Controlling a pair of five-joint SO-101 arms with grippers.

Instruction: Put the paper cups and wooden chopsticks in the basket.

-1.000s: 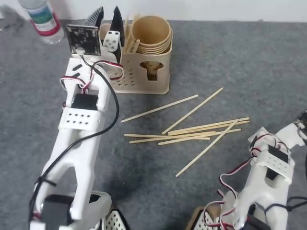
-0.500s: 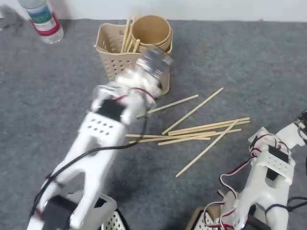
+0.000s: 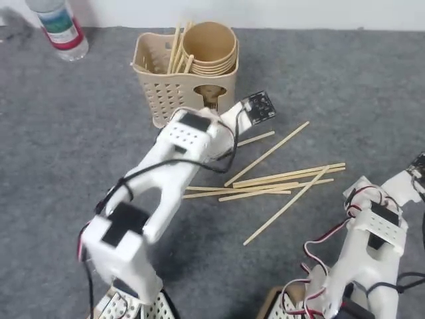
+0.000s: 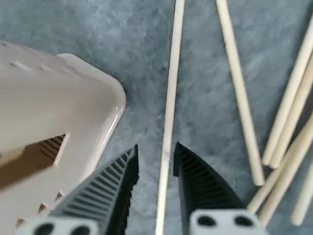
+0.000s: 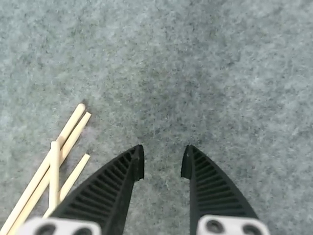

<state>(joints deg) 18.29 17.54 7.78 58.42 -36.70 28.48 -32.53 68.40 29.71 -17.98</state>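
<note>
Our left gripper [image 4: 155, 152] hangs with its jaws a little apart, straddling a single wooden chopstick [image 4: 168, 107]. The stick lies on the grey carpet [image 4: 73, 29], just beside a corner of the basket [image 4: 73, 103]. To grip well, we should sink until both jaws reach the carpet, then close squarely so the stick neither rolls out nor tilts. The other loose chopsticks [image 3: 285, 178] lie fanned nearby. The paper cups [image 3: 209, 43] sit stacked in the basket. Our right gripper [image 5: 162, 164], slightly parted, hovers over carpet.
</note>
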